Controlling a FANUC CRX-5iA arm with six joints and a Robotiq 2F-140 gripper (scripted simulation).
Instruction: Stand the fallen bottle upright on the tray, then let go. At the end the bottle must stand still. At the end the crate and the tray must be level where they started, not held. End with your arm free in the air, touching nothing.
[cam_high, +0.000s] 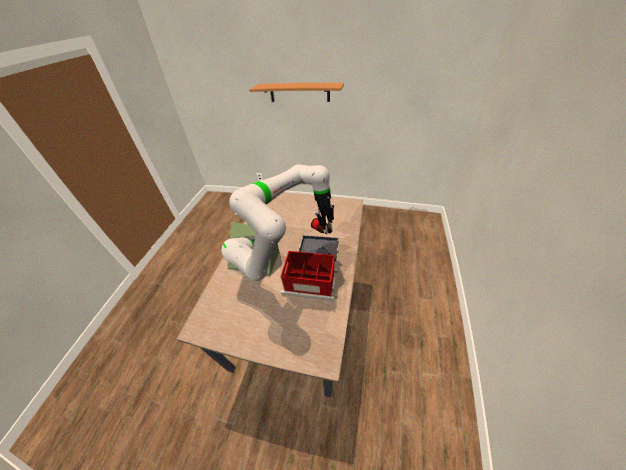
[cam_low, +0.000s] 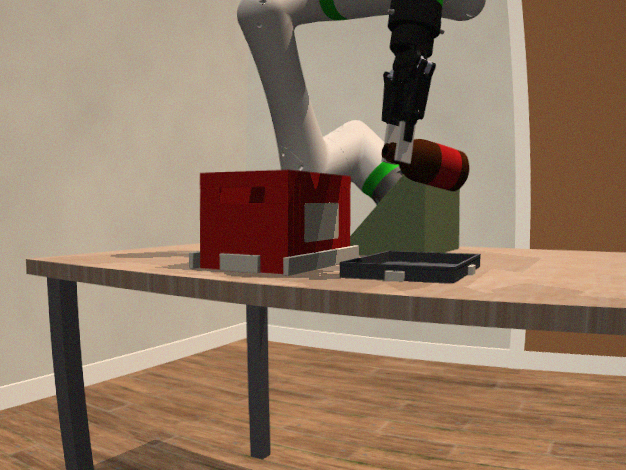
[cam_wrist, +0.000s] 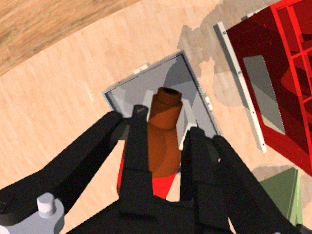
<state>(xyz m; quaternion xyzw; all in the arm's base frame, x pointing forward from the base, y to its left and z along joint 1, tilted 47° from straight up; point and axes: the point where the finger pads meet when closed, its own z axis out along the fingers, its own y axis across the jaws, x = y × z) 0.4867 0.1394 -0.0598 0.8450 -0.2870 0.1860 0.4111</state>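
Note:
My gripper (cam_low: 401, 146) is shut on the neck end of a brown bottle with a red label (cam_low: 432, 164). The bottle hangs nearly level, well above the dark flat tray (cam_low: 410, 266) on the table. In the wrist view the bottle (cam_wrist: 162, 141) sits between my fingers, its mouth showing over the grey tray floor (cam_wrist: 160, 97) below. In the overhead view the gripper (cam_high: 323, 222) and bottle (cam_high: 317, 223) are just beyond the tray (cam_high: 319, 245). The red crate (cam_low: 273, 220) stands next to the tray.
The red crate (cam_high: 308, 273) with inner dividers sits in grey corner guides on the wooden table. A green wedge block (cam_low: 412, 217) holds the arm's base behind the tray. A wall shelf (cam_high: 296, 87) hangs high at the back. The table edge lies right of the tray.

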